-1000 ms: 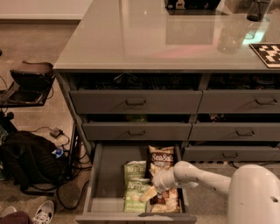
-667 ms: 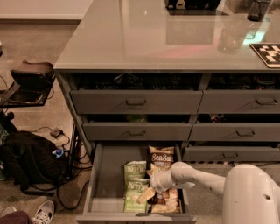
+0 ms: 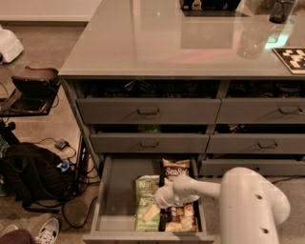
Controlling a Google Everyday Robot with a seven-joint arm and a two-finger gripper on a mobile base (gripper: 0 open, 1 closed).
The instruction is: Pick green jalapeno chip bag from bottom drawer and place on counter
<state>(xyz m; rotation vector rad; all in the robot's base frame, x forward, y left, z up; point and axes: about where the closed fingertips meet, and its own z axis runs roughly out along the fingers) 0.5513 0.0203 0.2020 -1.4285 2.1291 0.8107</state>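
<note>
The bottom drawer [image 3: 103,200] is pulled open at the foot of the grey cabinet. Two light-green jalapeno chip bags lie in its middle, one behind [image 3: 145,184] the other [image 3: 141,222]. Brown-and-cream Sea Salt bags [image 3: 175,169] lie to their right. My white arm reaches in from the lower right, and my gripper [image 3: 152,212] is low inside the drawer, over the green bags where the two meet. It hides part of both. The glossy pale-grey counter [image 3: 162,43] spans the top of the view.
A clear glass [image 3: 249,41], a checkered board [image 3: 292,58] and a dark cup [image 3: 281,9] stand on the counter's right side. The upper drawers are slightly ajar. A black backpack [image 3: 28,176], cables, a shoe [image 3: 47,231] and a dark stool [image 3: 35,82] sit on the floor at left.
My gripper has moved a little left and down inside the drawer, from beside the Sea Salt bags to over the green bags. The bags have not moved.
</note>
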